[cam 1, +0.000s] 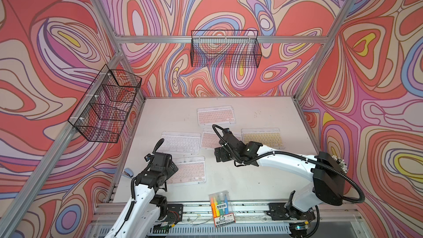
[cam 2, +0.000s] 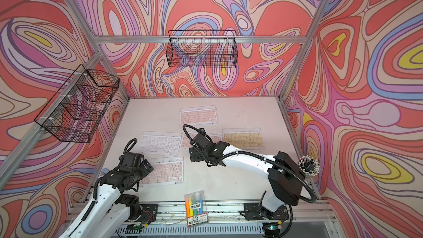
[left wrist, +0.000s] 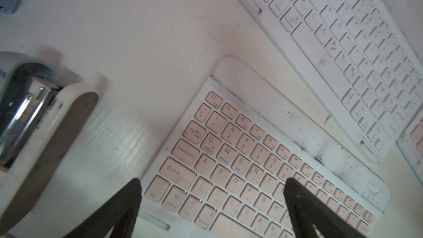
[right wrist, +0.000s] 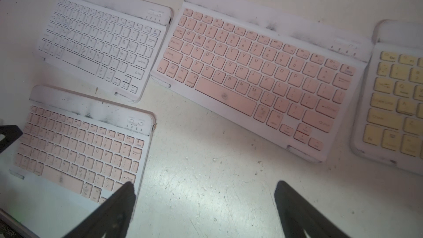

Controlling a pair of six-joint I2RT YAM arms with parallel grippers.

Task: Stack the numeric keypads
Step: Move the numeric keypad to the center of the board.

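Several numeric keypads lie flat and apart on the white table [cam 1: 263,179]: a pink one at the back [cam 1: 215,116], a white one [cam 1: 180,143], a pink one in the middle [right wrist: 251,69] partly under my right arm, a yellow one [cam 1: 263,137] and a near pink one [cam 1: 192,171]. My left gripper [left wrist: 212,180] is open, its fingers straddling the left end of the near pink keypad [left wrist: 251,156]. My right gripper [right wrist: 204,184] hangs open over bare table between the near pink keypad [right wrist: 77,147] and the middle one.
A clear pack of coloured markers [cam 1: 220,207] lies on the front rail. A pale blue stapler [cam 1: 128,172] sits by the table's left edge, close to my left gripper. Black wire baskets hang on the back wall [cam 1: 225,49] and the left wall [cam 1: 107,104].
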